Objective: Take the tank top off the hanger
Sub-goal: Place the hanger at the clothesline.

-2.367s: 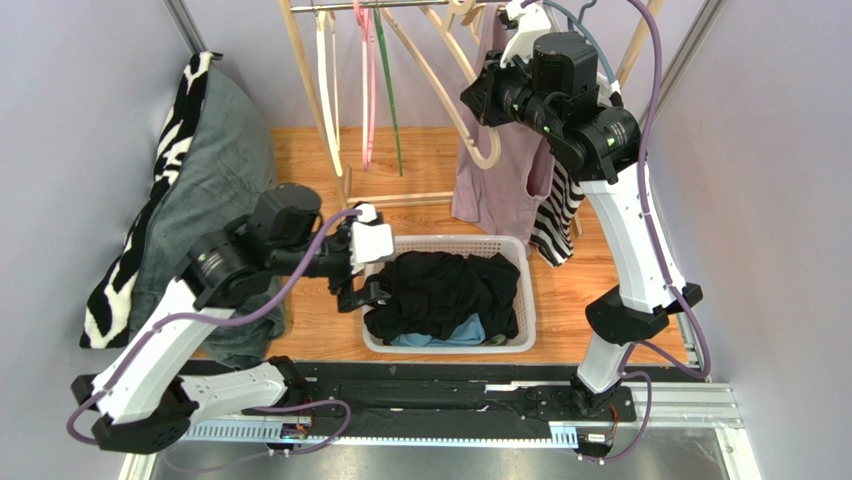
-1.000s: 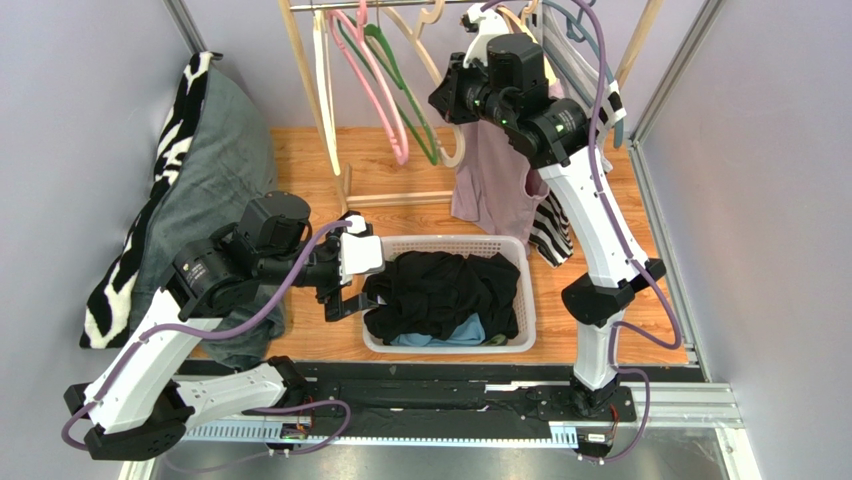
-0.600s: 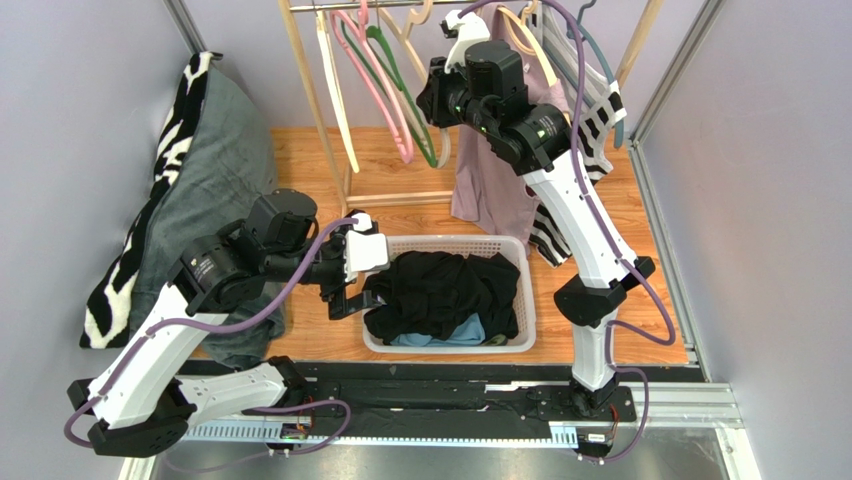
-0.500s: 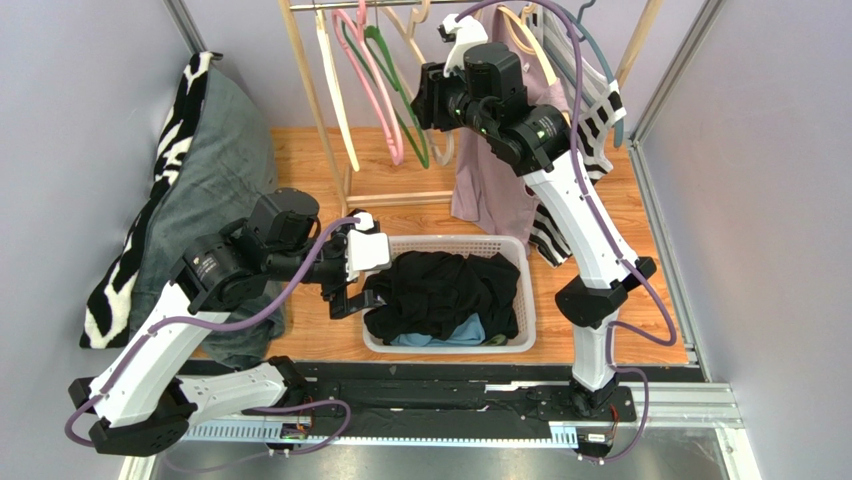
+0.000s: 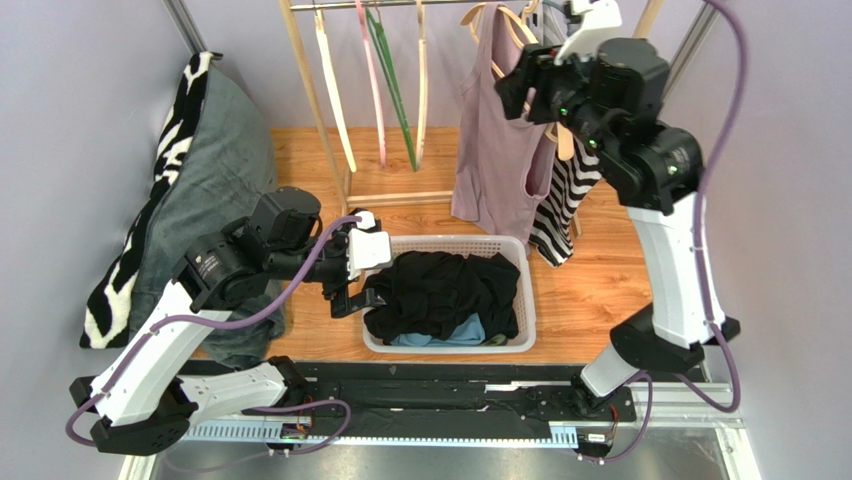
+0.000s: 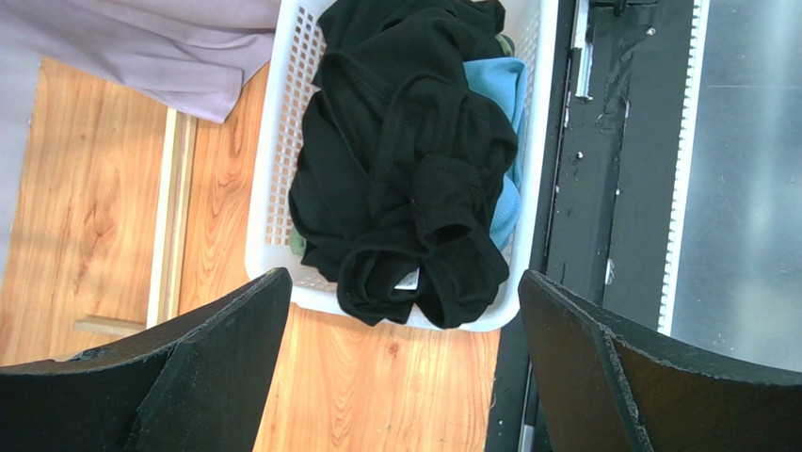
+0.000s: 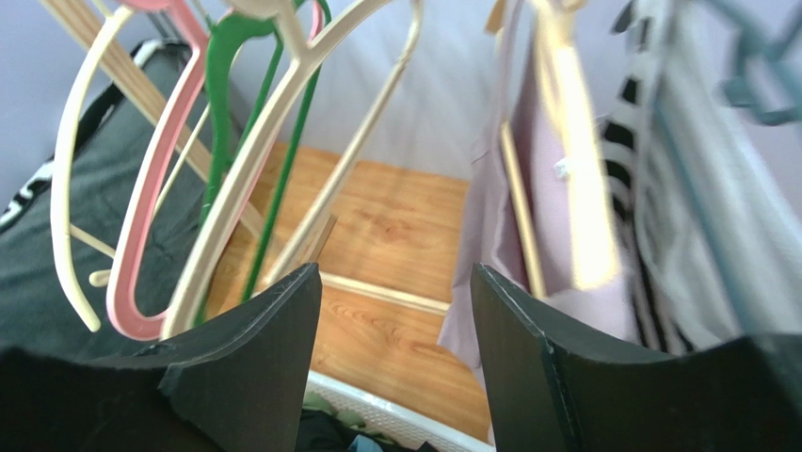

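**A:** Lilac tank top (image 5: 497, 150) hangs on its wooden hanger (image 5: 512, 13) up on the rail (image 5: 340, 5), touching the striped top (image 5: 560, 205). Not off yet.

**B:** Right hand (image 5: 510, 90)?

**A:** Up by the strap. Jaws parted, nothing between them in the wrist view. Left hand (image 5: 348, 292) is low by the basket (image 5: 528, 300), spread wide, empty.

**B:** Risks?

**A:** Biggest one is pinching the striped top along with the tank top, or instead of it, since the two garments touch. The wrist view is blurred on that side, so I can't tell how much room the fingers get.

**B:** And the hanger?

**A:** If the hand grips cloth and pulls straight down, I'd expect the strap to catch on the hanger's shoulder. That would drag the hanger off the rail or stretch the strap. It probably needs a sideways slip off one shoulder first.

**B:** Anything else?

**A:** Green hanger (image 5: 392, 90) and the other bare ones hang well apart, low worry. A careless drop could miss the basket and land on the floor.
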### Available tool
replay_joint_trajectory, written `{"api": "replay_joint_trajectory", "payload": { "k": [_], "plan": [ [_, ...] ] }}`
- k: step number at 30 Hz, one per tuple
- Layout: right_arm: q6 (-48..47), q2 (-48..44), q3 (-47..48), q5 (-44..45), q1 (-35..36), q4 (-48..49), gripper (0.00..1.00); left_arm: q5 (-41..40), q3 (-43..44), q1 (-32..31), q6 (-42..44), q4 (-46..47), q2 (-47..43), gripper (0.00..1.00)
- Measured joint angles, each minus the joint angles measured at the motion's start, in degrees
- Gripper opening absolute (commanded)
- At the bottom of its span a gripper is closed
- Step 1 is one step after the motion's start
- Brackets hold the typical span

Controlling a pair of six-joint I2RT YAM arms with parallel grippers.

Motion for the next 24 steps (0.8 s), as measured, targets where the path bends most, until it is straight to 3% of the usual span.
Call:
{"api": "replay_joint_trajectory", "payload": {
  "k": [6,9,24],
  "plan": [
    [-0.6,-2.9,-1.5,0.4,-3.7,0.5,0.63,0.3,0.0,0.4,0.0,0.0,-0.5,0.99],
    [-1.4,-2.4,-3.0,1.2,-4.9,0.7,0.68,0.7,0.0,0.7,0.0,0.0,-1.0,0.99],
    [-7.3,-3.0,-11.3,9.0,-5.3,2.9,0.73,1.9,-0.1,1.8,0.0,0.0,-1.9,0.99]
  ]
}}
